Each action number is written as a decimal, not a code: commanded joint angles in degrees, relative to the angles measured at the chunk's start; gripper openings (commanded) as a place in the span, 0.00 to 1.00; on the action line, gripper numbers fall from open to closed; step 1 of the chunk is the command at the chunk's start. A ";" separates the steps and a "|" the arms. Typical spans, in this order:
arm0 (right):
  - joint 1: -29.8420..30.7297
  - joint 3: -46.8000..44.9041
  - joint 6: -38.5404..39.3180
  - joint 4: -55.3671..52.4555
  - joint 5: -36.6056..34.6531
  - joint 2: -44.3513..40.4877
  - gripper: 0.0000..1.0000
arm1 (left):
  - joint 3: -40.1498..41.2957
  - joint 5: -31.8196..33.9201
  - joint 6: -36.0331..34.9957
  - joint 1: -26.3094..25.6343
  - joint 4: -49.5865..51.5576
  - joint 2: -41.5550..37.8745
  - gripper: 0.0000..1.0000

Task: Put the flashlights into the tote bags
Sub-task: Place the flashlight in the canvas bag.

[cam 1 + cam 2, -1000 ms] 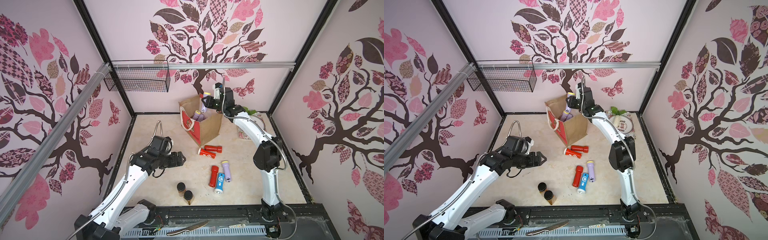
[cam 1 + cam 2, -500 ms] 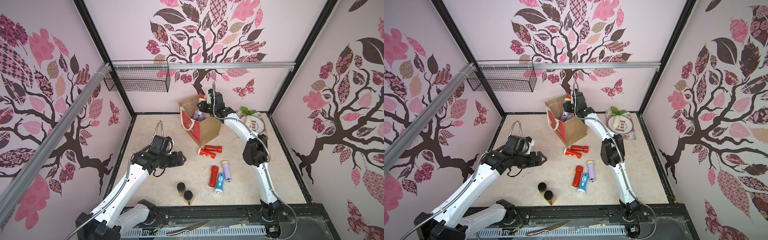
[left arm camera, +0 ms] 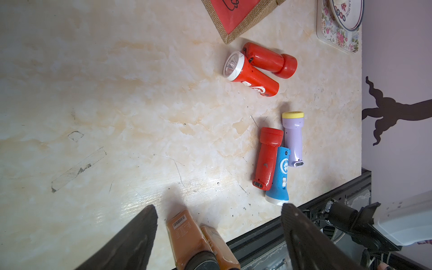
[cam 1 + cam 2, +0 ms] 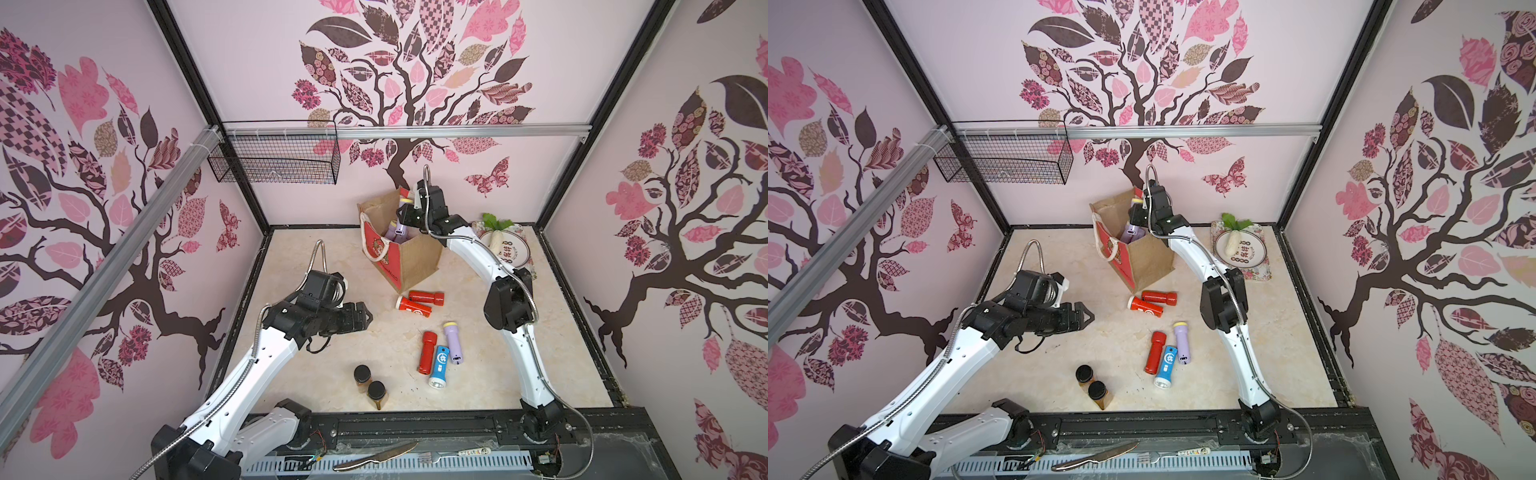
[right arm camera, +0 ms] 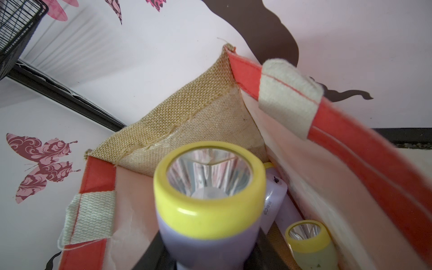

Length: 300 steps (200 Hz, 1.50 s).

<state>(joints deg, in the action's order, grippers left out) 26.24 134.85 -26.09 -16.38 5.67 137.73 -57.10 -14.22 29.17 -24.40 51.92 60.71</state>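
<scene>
On the table point(image 4: 332, 257), three red flashlights point(image 4: 428, 351), one blue flashlight point(image 4: 439, 365) and one lilac flashlight point(image 4: 453, 343) are counted. Three more flashlights point(image 5: 208, 210) are made out in the one tote bag point(image 4: 417, 259): two lilac, one pale green. Two brown jars point(image 4: 370, 384), one wire basket point(image 4: 274, 162), one plate point(image 4: 515, 253), one radish point(image 4: 496, 241), one knife point(image 4: 374, 455) and one fork point(image 4: 453, 455) are also counted.

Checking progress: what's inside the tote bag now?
Three flashlights show: a lilac flashlight at the right tool, another lilac one beside it, a pale green one deeper. The tote bag's bottom is hidden.
</scene>
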 commanded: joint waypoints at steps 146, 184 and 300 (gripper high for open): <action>1.75 5.06 2.16 -10.58 -2.51 -12.64 0.82 | -0.48 0.25 -2.19 0.09 -1.19 -5.47 0.86; 3.19 -2.80 2.53 -12.73 -3.45 -20.61 0.83 | 1.72 -0.09 -2.36 0.11 -2.00 -6.99 0.85; 3.70 -36.94 7.86 -15.88 -3.12 -47.22 0.89 | 5.19 1.52 4.09 -5.02 -8.01 -2.16 0.79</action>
<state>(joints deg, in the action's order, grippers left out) 29.91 102.19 -20.88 -30.76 2.57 97.76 -53.93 -14.13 30.28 -27.86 47.42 57.58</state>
